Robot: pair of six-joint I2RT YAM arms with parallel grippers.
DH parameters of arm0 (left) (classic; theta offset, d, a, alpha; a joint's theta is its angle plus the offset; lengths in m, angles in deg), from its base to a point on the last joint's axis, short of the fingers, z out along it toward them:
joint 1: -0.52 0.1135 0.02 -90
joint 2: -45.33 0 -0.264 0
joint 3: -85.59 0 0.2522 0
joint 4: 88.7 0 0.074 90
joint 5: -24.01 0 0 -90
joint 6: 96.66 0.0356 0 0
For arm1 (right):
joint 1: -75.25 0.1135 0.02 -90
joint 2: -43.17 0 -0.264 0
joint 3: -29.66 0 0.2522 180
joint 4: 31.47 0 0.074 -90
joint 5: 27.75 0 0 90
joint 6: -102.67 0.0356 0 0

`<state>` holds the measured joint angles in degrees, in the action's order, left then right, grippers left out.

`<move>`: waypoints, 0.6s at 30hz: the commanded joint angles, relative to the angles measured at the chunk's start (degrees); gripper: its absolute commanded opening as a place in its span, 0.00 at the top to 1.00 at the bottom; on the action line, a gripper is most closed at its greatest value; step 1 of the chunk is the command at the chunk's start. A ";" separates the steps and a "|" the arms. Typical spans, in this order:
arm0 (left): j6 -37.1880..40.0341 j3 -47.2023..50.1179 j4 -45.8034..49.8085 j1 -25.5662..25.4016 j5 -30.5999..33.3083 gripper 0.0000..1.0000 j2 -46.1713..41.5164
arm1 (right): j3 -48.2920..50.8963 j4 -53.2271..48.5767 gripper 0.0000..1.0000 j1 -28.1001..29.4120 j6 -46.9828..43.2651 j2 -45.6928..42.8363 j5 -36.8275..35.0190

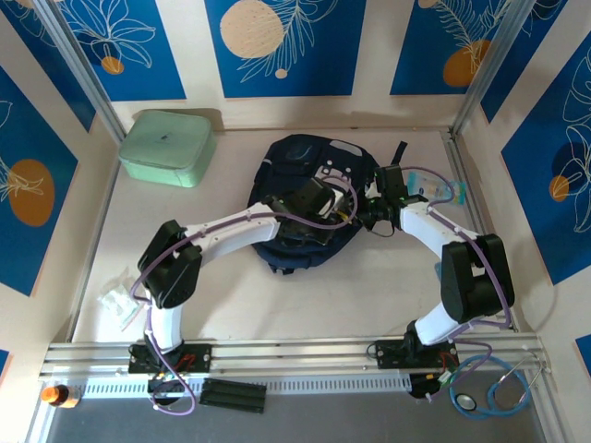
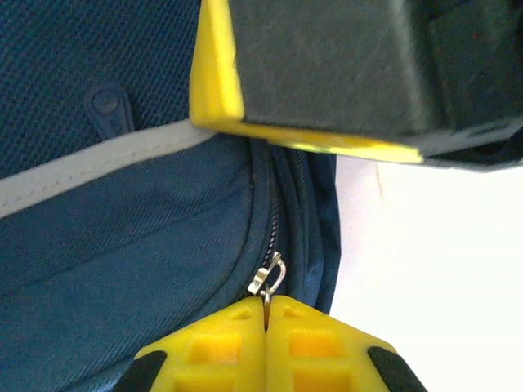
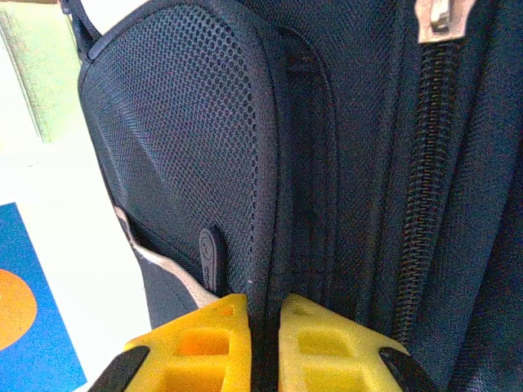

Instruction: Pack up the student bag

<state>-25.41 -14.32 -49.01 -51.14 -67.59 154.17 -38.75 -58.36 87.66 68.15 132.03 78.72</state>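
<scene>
The student bag [image 1: 300,161], navy with a grey stripe [image 2: 82,167], lies flat at the middle back of the table. Both grippers meet at its right edge. My left gripper [image 2: 266,314] is shut on the thin metal ring of a silver zipper pull [image 2: 271,276] on the bag's side zip. My right gripper [image 3: 265,314] is closing on a fold of the bag's fabric beside the mesh side pocket [image 3: 180,139]. In the top view the left gripper [image 1: 343,207] and the right gripper [image 1: 371,209] sit close together. A second zip track [image 3: 421,163] runs up to a silver slider [image 3: 441,20].
A mint-green case [image 1: 168,146] stands at the back left. A clear plastic packet [image 1: 120,300] lies at the near left. A clear and teal item [image 1: 441,189] lies by the right wall. The right gripper's black and yellow body [image 2: 327,73] hangs just above the left fingers.
</scene>
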 commanded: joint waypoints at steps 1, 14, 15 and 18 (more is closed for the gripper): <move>3.53 3.22 4.56 1.58 4.62 1.00 -3.53 | -2.18 -2.89 0.94 -1.11 -2.38 -1.06 -3.03; 7.46 15.04 8.86 9.23 10.13 1.00 -12.95 | -5.17 -5.58 0.98 -3.37 -6.16 -0.32 -4.66; 7.51 15.65 9.04 9.76 10.56 1.00 -13.48 | -5.65 -5.42 0.98 -3.42 -6.68 0.01 -4.37; 7.84 16.91 8.89 10.44 9.78 1.00 -14.68 | -7.81 -5.54 0.98 -3.43 -8.34 1.58 -2.59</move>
<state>-19.09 0.72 -45.58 -41.65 -60.08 141.95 -43.36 -64.89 85.95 62.56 132.59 77.56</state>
